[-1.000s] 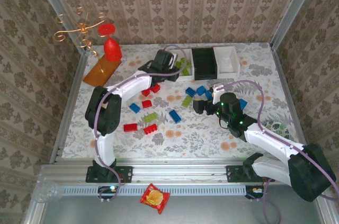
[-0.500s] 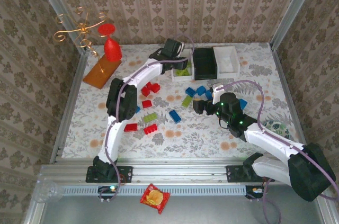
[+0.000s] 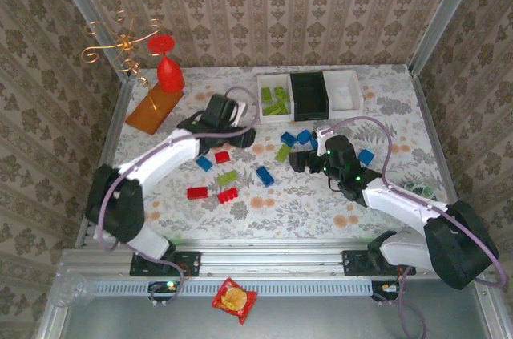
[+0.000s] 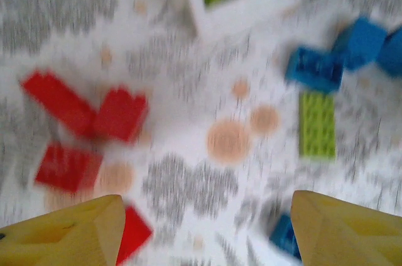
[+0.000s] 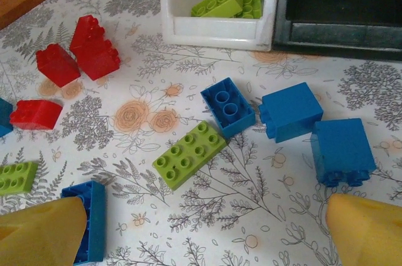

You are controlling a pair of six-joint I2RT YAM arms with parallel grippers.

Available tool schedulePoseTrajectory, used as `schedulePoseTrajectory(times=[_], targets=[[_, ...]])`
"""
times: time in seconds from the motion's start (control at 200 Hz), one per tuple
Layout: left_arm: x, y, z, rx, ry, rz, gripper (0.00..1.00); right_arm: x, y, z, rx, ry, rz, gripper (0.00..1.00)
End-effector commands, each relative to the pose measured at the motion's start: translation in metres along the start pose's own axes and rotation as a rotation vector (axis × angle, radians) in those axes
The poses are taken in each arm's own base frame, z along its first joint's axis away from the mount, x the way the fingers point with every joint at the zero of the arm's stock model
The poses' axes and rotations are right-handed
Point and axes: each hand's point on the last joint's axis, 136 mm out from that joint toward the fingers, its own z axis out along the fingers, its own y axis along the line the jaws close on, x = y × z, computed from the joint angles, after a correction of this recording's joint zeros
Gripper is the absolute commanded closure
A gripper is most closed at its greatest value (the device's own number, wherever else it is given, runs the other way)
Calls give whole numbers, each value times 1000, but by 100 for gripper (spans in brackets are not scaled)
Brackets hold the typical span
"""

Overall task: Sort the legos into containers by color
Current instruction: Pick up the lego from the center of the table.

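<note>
Sorting in progress, seen just after a drop-off. Over the last second the left gripper [image 4: 204,216] swung out above the left white bin [image 3: 262,90] and has now drawn back toward the middle of the tabletop [image 3: 304,203]. Its fingers are spread with nothing between them, above the loose red bricks [image 4: 81,115]. The left white bin holds a pile of green bricks [image 3: 275,101], so a green piece was probably released there. The black bin [image 3: 309,117] and the right white bin [image 3: 346,92] show no bricks inside. The right gripper [image 5: 207,219] has kept its place near the centre, fingers likewise spread and empty. It hangs over a flat green brick [image 5: 188,154] with the blue bricks [image 5: 292,112] just beside it. Green is therefore partly sorted. At least two green pieces and all the visible red and blue ones lie scattered on the tabletop, near the bins but outside them. By this reading the task is less than half done, and either arm is free to make the next pick.
</note>
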Motion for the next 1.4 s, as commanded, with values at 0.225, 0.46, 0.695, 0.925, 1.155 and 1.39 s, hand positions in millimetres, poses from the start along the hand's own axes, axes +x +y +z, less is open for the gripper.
schedulePoseTrajectory(times=[0.225, 0.46, 0.695, 0.925, 1.155, 1.39], targets=[[113, 13, -2, -20, 325, 36, 25, 1, 64, 7, -274, 37, -104, 1], [114, 13, 29, -26, 387, 62, 25, -3, 59, 3, -245, 18, -102, 1], [132, 22, 41, -70, 464, 66, 26, -5, 56, 2, -224, 11, -100, 1], [140, 31, 47, -103, 509, 34, 37, -4, 54, 3, -214, 14, -99, 1], [145, 41, 49, -163, 520, 4, 57, -4, 53, 3, -209, 12, -98, 1], [105, 45, 52, -205, 388, -7, 66, -4, 53, 3, -205, 11, -97, 1]])
